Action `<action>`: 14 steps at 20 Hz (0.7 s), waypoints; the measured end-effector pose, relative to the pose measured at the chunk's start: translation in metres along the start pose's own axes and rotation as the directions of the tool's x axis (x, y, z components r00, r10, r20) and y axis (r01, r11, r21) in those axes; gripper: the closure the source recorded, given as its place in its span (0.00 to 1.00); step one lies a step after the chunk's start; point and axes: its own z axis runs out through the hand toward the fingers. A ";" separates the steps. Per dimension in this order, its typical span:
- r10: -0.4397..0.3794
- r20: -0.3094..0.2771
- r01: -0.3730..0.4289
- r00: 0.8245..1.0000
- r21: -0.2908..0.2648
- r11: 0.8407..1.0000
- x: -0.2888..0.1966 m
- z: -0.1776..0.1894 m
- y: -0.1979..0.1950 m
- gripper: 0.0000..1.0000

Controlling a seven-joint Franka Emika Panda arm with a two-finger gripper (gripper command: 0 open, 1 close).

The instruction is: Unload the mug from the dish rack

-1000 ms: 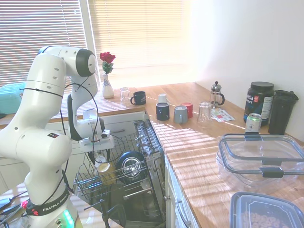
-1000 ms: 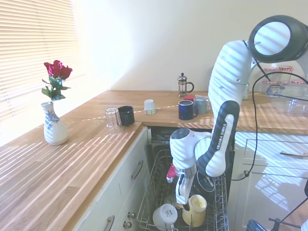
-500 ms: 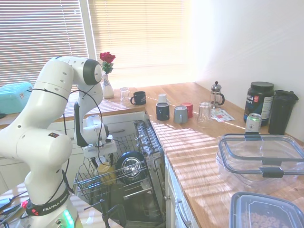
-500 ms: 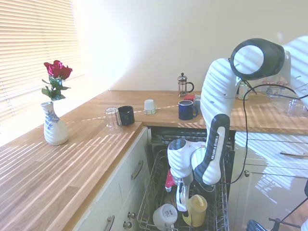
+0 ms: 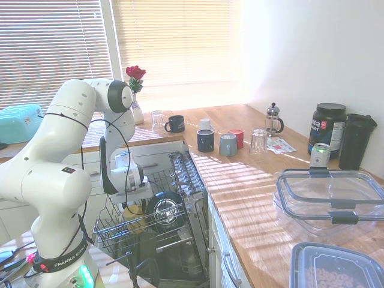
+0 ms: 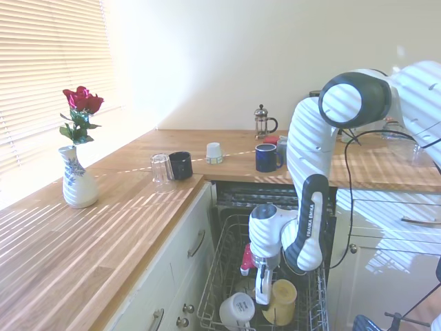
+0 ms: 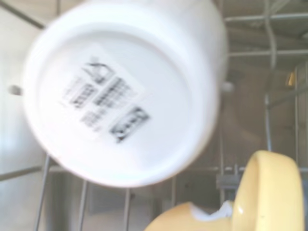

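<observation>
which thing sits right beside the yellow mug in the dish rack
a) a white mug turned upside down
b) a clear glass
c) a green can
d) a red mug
a) In the dish rack, a white mug stands bottom up next to the yellow mug, and the wrist view shows its printed base.

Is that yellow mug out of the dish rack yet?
No. The yellow mug still sits inside the dish rack, beside a white cup, with the gripper right at it.
</observation>
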 end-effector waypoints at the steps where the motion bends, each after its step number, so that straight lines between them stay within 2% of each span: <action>1: 0.005 0.003 -0.005 1.000 0.008 1.000 -0.005 0.004 0.004 1.00; 4: 0.010 -0.013 -0.009 1.000 0.026 1.000 -0.009 0.004 0.010 1.00; 10: 0.005 -0.023 -0.005 1.000 0.024 1.000 -0.011 0.004 0.008 1.00; 14: -0.013 -0.014 0.013 1.000 -0.017 1.000 -0.012 -0.001 0.000 1.00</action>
